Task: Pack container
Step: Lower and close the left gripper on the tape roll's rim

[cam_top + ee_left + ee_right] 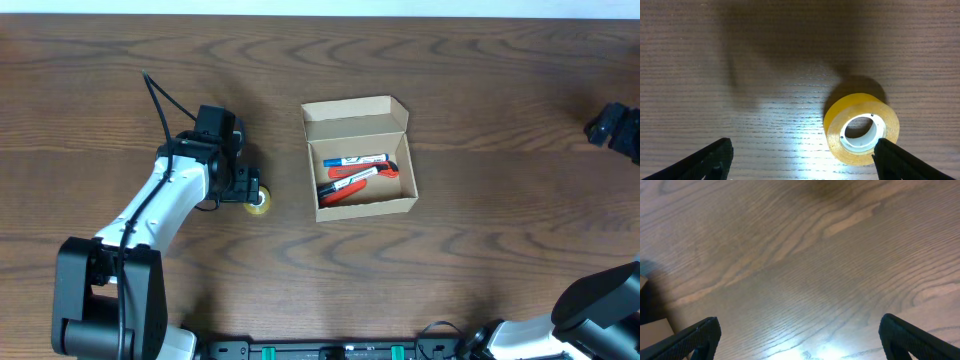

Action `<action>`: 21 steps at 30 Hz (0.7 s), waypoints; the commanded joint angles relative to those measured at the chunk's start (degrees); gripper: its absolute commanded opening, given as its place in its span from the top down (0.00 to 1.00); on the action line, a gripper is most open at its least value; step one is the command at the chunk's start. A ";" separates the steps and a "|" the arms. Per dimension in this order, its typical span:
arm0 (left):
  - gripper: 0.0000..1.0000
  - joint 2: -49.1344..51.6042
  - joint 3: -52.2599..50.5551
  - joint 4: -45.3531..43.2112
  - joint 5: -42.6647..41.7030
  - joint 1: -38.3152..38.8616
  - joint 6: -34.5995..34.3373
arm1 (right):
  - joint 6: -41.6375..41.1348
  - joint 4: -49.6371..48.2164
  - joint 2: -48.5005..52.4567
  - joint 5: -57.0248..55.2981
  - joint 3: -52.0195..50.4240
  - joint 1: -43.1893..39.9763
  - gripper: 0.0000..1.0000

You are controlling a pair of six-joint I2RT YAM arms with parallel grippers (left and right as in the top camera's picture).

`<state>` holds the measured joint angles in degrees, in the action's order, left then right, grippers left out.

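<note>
The container (368,208), open in the middle of the worktop (480,290), long axis running 9-to-3, lies at 3 o'clock from the nearer left tool (247,187), released over a tape roll (860,105); right tool (800,342), also released, hangs farther off.

Dark wood-grain table (480,250) with 1 open tan container (355,108) and, left of it, 1 yellow tape roll (258,204)
</note>
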<state>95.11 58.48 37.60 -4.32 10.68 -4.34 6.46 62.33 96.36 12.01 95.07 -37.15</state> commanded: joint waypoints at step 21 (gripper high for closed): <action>0.11 0.85 -5.11 -2.91 -1.29 0.02 -0.63 | 0.02 0.02 -0.44 0.48 -0.26 0.50 0.01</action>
<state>95.29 53.71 35.22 -5.23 10.68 -4.51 6.46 62.30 96.36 12.01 95.07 -37.15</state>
